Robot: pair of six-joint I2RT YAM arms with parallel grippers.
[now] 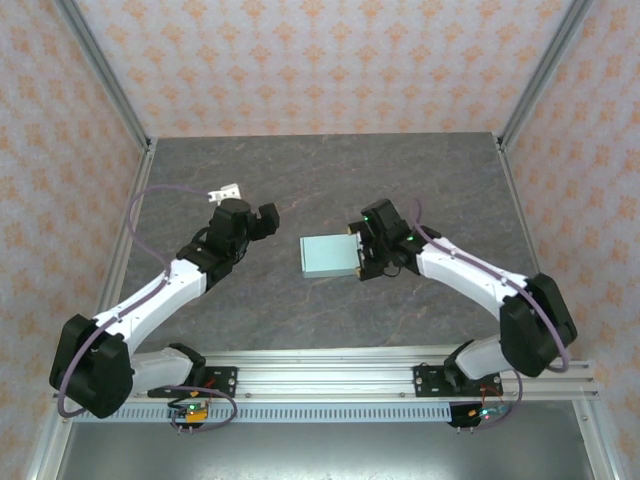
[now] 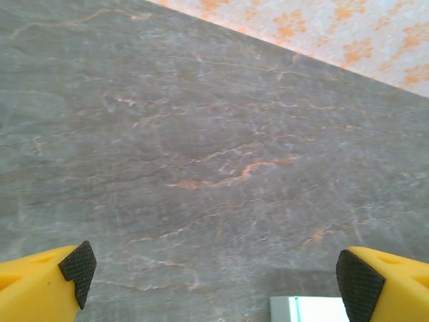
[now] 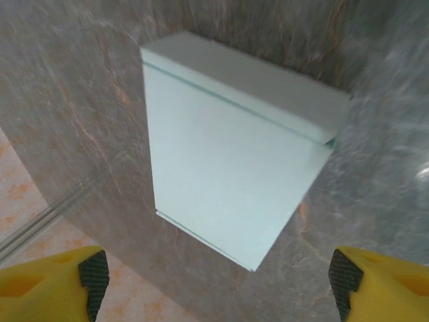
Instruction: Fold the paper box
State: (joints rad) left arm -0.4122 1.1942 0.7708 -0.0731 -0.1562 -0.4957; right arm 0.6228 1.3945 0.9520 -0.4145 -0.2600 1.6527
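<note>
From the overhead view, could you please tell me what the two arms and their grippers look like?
The left arm and right arm have white tubular links, bulky black joints and a looping lilac cable. The left gripper and right gripper have yellow fingers tipped with black textured pads.

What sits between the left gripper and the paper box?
Only bare grey table lies between the left gripper and the paper box. The top external view shows that stretch.
</note>
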